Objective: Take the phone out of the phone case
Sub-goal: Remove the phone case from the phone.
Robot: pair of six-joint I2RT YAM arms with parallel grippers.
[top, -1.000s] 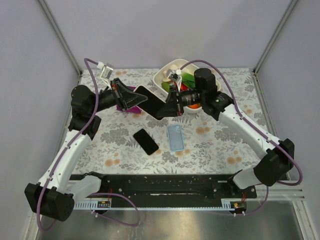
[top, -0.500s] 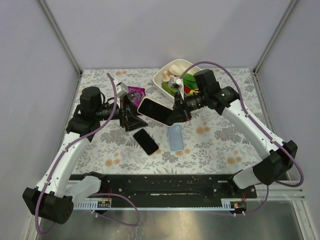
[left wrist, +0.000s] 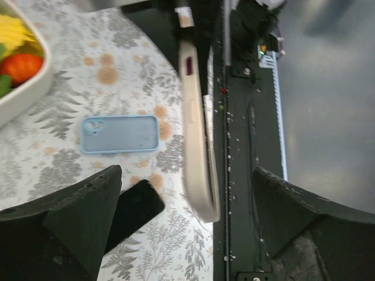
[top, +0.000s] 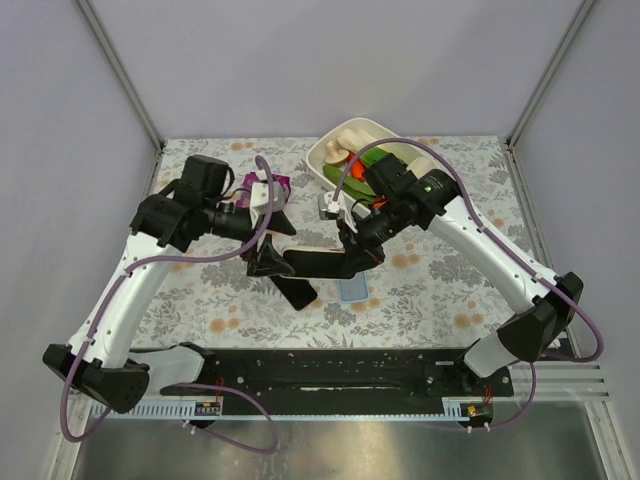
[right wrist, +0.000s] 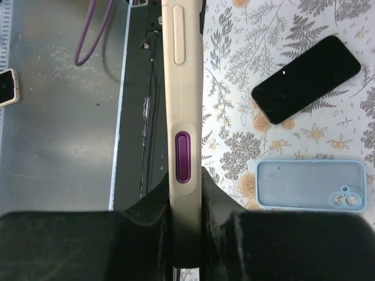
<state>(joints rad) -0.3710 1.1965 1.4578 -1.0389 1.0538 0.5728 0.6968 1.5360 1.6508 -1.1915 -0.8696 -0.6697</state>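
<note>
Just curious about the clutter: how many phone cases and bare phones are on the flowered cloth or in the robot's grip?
Phone cases: 2 (beige case in the right end effector, light blue case on the cloth)
Bare phones: 1 (black phone)
Total: 3

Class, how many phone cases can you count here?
2. A light blue case lies on the table beside a black phone; a beige case is held in the right end effector. Others may be hidden.
</note>
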